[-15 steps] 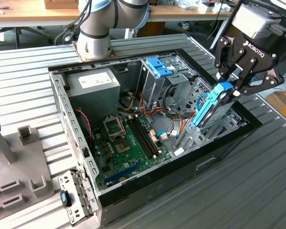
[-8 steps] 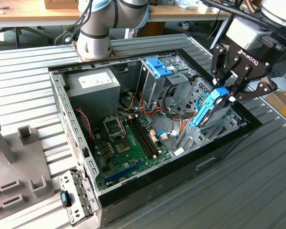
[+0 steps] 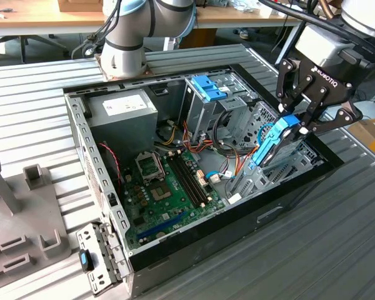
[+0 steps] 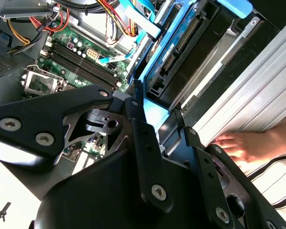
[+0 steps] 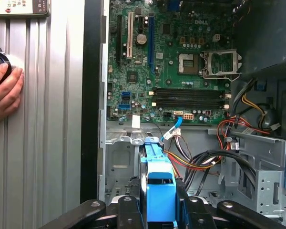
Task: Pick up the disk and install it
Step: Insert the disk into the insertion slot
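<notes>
Gripper [image 3: 292,124] sat at roughly 3 o'clock of the open computer case [image 3: 87,156] in the exterior view, its fingers pinching the disk [image 3: 270,145] by the upper end of its blue carrier rail. The disk hung edge-on and tilted, lower end dipping toward the drive bay [image 3: 303,156] on the case's 3 o'clock side. It was not seated yet, and whether it touched the bay could not be told. In the second wrist view the fingers [image 4: 133,107] clamped the rail end, with the disk [image 4: 178,45] running away from them. In the first wrist view the rail [image 5: 159,183] sat between the fingers, motherboard [image 5: 181,62] beyond. A person's hand [image 5: 5,90] rested on the ridged worktop [image 5: 47,143] outside the case.

Judgement: stiff, dense for its size, shock-sensitive. The plastic rail may flex or slip, so a grip across the metal body's flat faces, clear of the connector end, looked safer.
</notes>
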Tool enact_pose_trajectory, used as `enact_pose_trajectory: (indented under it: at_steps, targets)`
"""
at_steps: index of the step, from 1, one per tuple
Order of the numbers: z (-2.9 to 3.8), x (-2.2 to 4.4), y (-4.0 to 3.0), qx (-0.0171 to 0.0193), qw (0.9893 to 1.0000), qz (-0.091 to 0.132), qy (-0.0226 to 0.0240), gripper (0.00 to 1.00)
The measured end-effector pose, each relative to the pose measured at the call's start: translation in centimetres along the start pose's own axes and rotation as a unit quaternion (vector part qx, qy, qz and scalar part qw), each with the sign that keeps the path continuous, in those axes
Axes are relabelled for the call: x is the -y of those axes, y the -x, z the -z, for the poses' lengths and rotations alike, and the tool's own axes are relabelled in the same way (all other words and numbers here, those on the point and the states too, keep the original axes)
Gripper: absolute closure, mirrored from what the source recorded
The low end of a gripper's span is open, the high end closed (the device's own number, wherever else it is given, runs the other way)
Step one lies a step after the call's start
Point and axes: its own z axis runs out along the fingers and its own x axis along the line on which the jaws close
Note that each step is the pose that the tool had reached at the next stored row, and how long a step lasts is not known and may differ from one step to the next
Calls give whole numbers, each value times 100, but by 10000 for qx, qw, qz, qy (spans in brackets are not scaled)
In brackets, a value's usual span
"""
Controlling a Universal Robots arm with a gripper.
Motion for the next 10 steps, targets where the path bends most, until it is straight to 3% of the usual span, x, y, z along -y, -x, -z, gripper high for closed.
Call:
enact_pose_trajectory:
  at_steps: [5, 7, 10]
  targets:
    - [-1, 0, 0, 0, 10000, 0, 0, 63]
    - [-2, 0, 0, 0, 10000, 0, 0, 56]
    - [-3, 0, 0, 0, 10000, 0, 0, 56]
